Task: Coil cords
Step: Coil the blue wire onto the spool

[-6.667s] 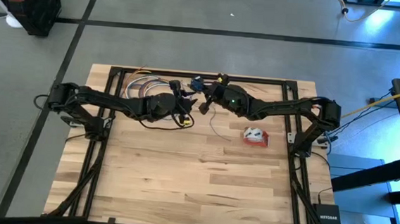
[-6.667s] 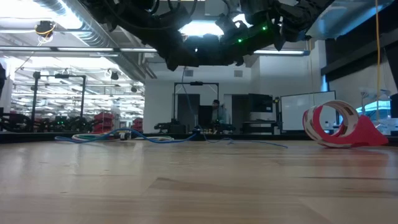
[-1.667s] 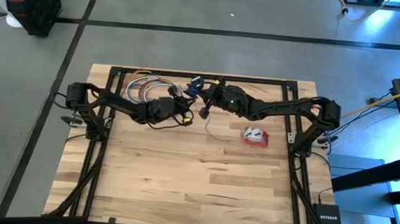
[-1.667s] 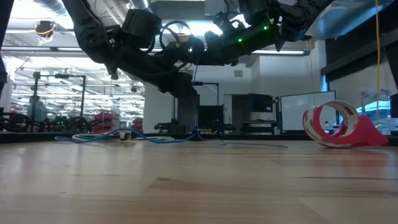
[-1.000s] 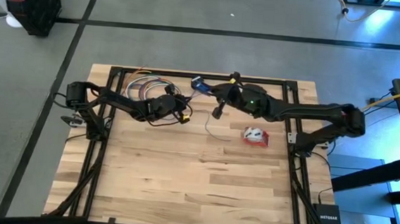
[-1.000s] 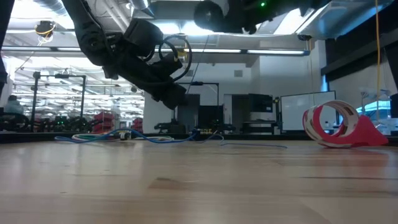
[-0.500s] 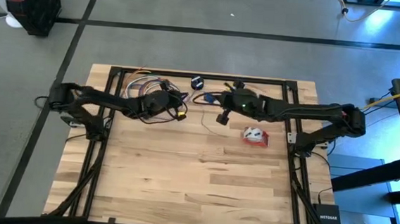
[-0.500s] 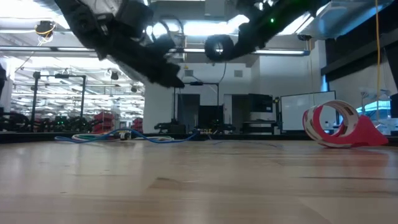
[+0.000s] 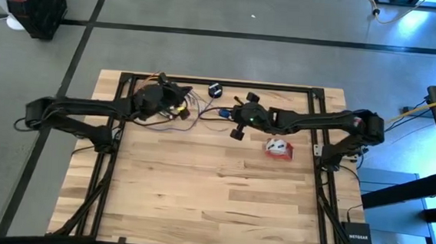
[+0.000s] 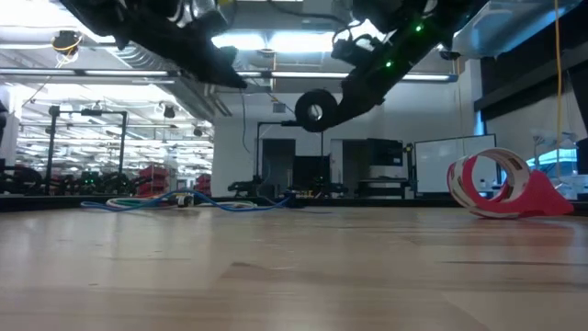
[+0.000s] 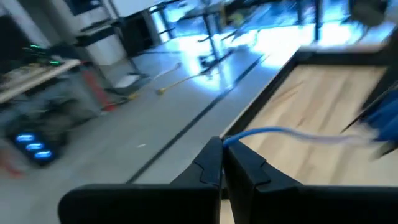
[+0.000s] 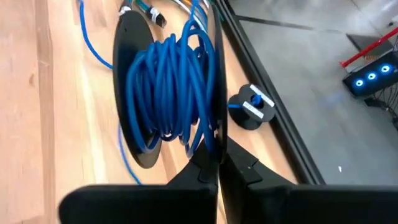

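A black spool (image 12: 168,87) wound with blue cord hangs over the table's far middle, with my right gripper (image 12: 216,152) shut on it; the low view shows the spool (image 10: 317,108) well above the wood. My left gripper (image 11: 222,144), over the far left (image 9: 182,109), is shut on a loose stretch of the blue cord (image 11: 280,132). More cord lies on the wood (image 12: 87,43). A second black puck (image 9: 215,89) lies flat by the far rail. The red-and-white roll of tape (image 9: 278,148) rests on the table right of centre. My left gripper pinches the thin blue cord (image 11: 237,138) between its two fingertips. From there the cord runs off in a slack curve toward the table's right. My right gripper pinches the rim of one spool flange (image 12: 214,127) between its two fingers, coming slanting down from the table's right. The spool is lifted clear and stands on edge, its round faces upright.
A loose bunch of coloured cables (image 9: 154,94) lies at the far left, by the black frame rail (image 9: 282,86) along the far edge. Bare wood spreads over the near half of the table (image 9: 212,206).
My left gripper has risen and drawn back toward the far left corner, now shut on the cord. My right gripper has sunk and tipped downward, bringing the spool lower over the table.
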`<control>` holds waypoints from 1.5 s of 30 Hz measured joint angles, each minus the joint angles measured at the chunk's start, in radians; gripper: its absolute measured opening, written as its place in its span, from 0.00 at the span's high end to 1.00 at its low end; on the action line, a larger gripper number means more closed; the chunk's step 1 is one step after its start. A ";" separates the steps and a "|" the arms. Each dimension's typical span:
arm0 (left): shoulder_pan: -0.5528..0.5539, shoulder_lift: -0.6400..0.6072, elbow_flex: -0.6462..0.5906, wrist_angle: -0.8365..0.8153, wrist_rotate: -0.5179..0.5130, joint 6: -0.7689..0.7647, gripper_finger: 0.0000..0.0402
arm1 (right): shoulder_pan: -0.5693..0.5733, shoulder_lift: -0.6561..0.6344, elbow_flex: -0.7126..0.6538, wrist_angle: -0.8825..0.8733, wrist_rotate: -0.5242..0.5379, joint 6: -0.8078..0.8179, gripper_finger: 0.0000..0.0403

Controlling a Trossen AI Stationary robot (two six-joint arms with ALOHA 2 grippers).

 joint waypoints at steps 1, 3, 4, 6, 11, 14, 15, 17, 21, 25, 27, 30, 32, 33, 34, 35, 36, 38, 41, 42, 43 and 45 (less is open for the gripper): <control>0.004 -0.014 0.000 -0.002 0.033 -0.021 1.00 | 0.000 0.013 0.000 0.012 0.007 0.005 1.00; 0.006 -0.040 0.000 -0.003 0.112 -0.080 1.00 | 0.000 0.041 0.000 0.046 0.049 0.006 1.00; 0.001 -0.044 0.000 0.002 0.145 -0.106 1.00 | 0.000 0.052 0.000 0.069 0.073 0.006 1.00; -0.013 -0.046 0.000 0.013 0.185 -0.149 1.00 | -0.002 0.073 0.000 0.113 0.104 0.007 1.00; -0.071 -0.033 0.000 0.070 0.193 -0.191 1.00 | -0.023 0.125 0.000 0.205 0.119 0.033 1.00; -0.099 -0.025 0.000 0.112 0.193 -0.199 1.00 | -0.041 0.150 0.000 0.226 0.112 0.055 1.00; -0.105 -0.024 0.000 0.121 0.193 -0.199 1.00 | -0.042 0.161 0.000 0.243 0.109 0.060 1.00; -0.113 -0.013 0.000 0.157 0.192 -0.198 1.00 | -0.042 0.169 0.000 0.270 0.099 0.064 1.00; -0.121 0.043 0.001 0.264 0.193 -0.205 0.99 | -0.040 0.174 0.001 0.333 0.085 0.071 1.00; -0.136 0.131 0.004 0.348 0.193 -0.208 0.99 | -0.040 0.179 0.011 0.358 0.068 0.086 1.00; -0.147 0.172 0.023 0.368 0.193 -0.209 0.99 | -0.040 0.181 0.012 0.375 0.066 0.087 1.00; -0.164 0.241 0.056 0.367 0.193 -0.204 0.99 | -0.040 0.181 0.011 0.402 0.046 0.090 1.00; -0.173 0.282 0.074 0.363 0.195 -0.191 0.99 | -0.040 0.181 0.011 0.418 0.033 0.091 1.00; -0.176 0.301 0.083 0.359 0.195 -0.185 0.99 | -0.040 0.181 0.011 0.422 0.025 0.095 1.00; -0.176 0.316 0.093 0.363 0.195 -0.179 0.99 | -0.040 0.181 0.011 0.423 0.020 0.101 1.00; -0.176 0.328 0.101 0.363 0.195 -0.178 0.99 | -0.040 0.181 0.011 0.423 0.014 0.107 1.00; -0.175 0.339 0.103 0.360 0.195 -0.177 0.99 | -0.040 0.181 0.011 0.424 0.008 0.112 1.00; -0.175 0.360 0.106 0.352 0.192 -0.174 0.99 | -0.040 0.180 0.011 0.425 -0.007 0.115 1.00; -0.173 0.379 0.106 0.332 0.192 -0.164 0.99 | -0.040 0.174 0.011 0.432 -0.027 0.120 1.00; -0.173 0.380 0.106 0.324 0.190 -0.152 0.99 | -0.040 0.166 0.011 0.430 -0.032 0.121 1.00; -0.173 0.380 0.106 0.312 0.188 -0.137 0.99 | -0.040 0.159 0.011 0.428 -0.033 0.121 1.00; -0.175 0.380 0.106 0.283 0.187 -0.101 0.99 | -0.040 0.140 0.011 0.430 -0.040 0.121 1.00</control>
